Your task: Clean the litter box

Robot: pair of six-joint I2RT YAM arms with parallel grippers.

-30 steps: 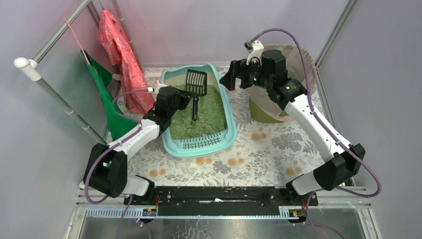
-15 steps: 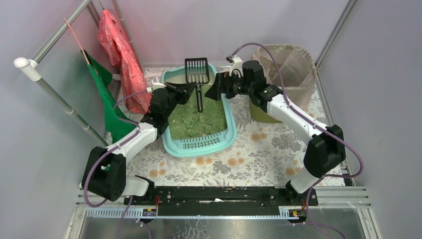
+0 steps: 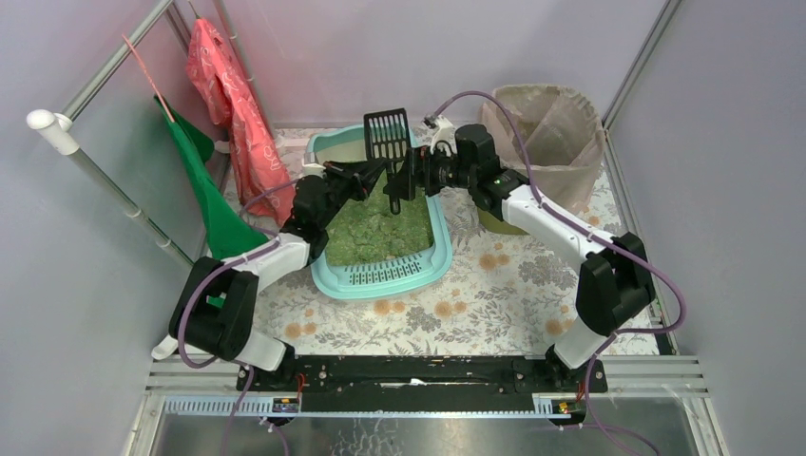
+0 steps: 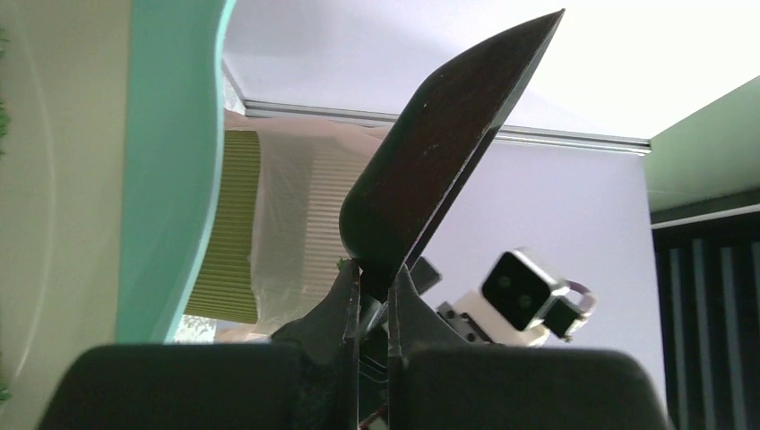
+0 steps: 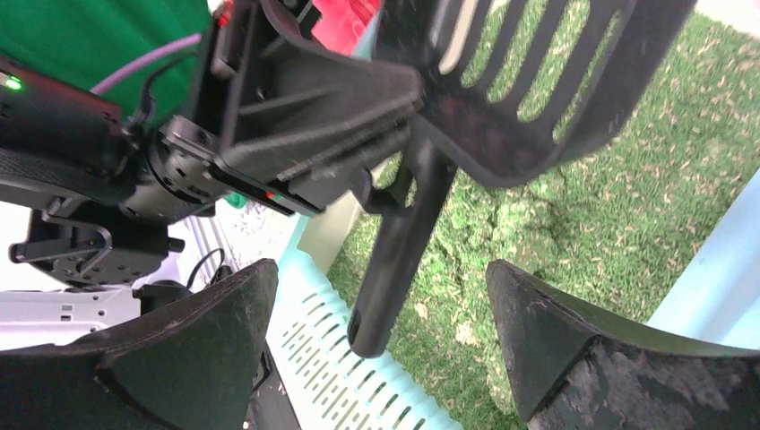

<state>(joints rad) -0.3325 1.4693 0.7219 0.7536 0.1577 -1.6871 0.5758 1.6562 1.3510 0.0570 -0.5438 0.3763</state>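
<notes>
Litter box (image 3: 385, 275) lies on the flowered table cover (image 3: 494, 285) below both grippers in the overhead view, with green granules (image 3: 375, 228) inside. The left gripper (image 3: 378, 173) is clamped on the handle of a black slotted litter scoop (image 3: 388, 138), which it holds upright over the box's far end. The right gripper (image 3: 404, 179) is spread wide just right of that handle (contact cannot be judged from up here). An olive bin (image 3: 496, 217) lined with a beige bag stands behind the right gripper's wrist.

In the left wrist view, the left gripper (image 4: 372, 300) pinches the scoop (image 4: 430, 170) edge-on. The litter box (image 4: 170, 179) rim rises to its left, and the bin (image 4: 237, 233) is beyond it.

In the right wrist view, the right gripper (image 5: 381, 278) has its fingers (image 5: 206, 349) well apart, with the scoop (image 5: 529, 98) handle hanging between them and touching neither. The left gripper (image 5: 358, 152) grips that handle higher up. The litter box (image 5: 349, 376) and its granules (image 5: 645, 206) lie underneath.
</notes>
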